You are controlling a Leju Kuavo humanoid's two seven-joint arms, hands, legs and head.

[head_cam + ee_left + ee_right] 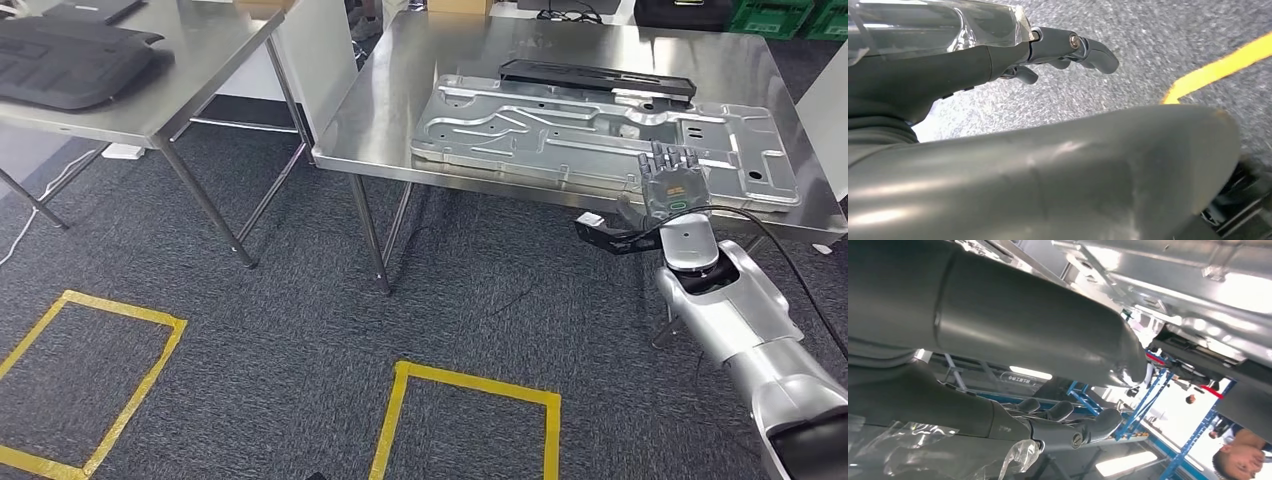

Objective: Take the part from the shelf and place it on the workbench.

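Steel workbench point(400, 90) set on grey carpet point(300, 320) marked with yellow tape squares point(465, 420). The part point(560, 125) — a pressed metal panel — lies flat on the bench, a black tray point(600, 78) just behind it. Right hand point(672, 178) is raised at the bench's near edge, fingers point(1058, 412) loosely bent, nothing held. Left hand point(1048, 50) hangs over carpet, fingers slightly curled, empty. A second table point(150, 90) stands at left.

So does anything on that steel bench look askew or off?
No. The large metal part lies flat on the workbench and roughly parallel to its edges. The right hand rests at the part's near edge. A black tray lies behind. No visible damage.
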